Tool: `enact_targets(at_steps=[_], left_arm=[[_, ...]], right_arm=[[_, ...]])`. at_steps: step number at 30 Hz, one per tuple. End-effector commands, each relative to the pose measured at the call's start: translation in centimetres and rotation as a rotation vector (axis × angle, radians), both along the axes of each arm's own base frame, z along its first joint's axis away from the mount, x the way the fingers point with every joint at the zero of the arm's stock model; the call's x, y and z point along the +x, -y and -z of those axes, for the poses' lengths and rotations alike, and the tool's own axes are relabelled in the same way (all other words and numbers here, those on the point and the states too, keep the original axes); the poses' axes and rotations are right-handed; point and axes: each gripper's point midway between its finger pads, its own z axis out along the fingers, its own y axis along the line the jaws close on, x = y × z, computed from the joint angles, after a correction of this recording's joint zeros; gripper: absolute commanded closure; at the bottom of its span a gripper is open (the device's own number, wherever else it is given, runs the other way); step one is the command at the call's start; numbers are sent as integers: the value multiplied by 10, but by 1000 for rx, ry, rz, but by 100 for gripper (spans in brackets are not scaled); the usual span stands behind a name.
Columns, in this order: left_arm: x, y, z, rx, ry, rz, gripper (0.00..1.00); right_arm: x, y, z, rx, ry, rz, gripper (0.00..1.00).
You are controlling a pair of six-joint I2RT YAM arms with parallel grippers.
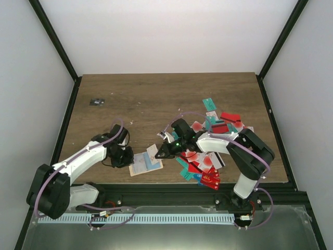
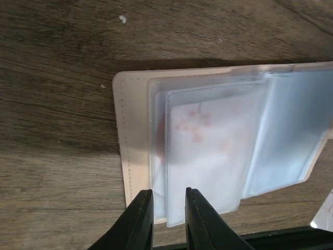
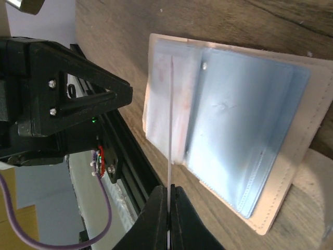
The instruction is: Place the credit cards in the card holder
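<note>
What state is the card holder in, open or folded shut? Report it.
Open. The card holder lies spread flat on the table, its clear sleeves facing up inside the beige cover in both wrist views.

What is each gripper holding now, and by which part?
The right gripper pinches a credit card by its near edge. The left gripper straddles a sleeve edge of the card holder; a grip cannot be told.

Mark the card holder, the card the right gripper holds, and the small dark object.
card holder [image 1: 145,166]: top view, its open inside.
held card [image 3: 170,120]: right wrist view, its thin edge.
dark object [image 1: 97,102]: top view, its middle.
</note>
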Motion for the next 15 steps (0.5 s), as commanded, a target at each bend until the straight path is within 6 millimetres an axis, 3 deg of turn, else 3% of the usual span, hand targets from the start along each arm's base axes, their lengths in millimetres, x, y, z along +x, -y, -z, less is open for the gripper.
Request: enact_targets(at_steps=[1, 7, 11, 15], left_arm=[[4, -1, 7, -2, 3, -41, 81], [10, 6, 6, -37, 26, -44, 86], [32, 29, -26, -170, 164, 14, 85], [43, 52, -58, -332, 278, 50, 78]], right_arm=[[9, -10, -2, 7, 56, -11, 99], [9, -9, 9, -9, 53, -18, 99], [7, -11, 3, 8, 52, -30, 99], [5, -16, -28, 114, 60, -54, 99]])
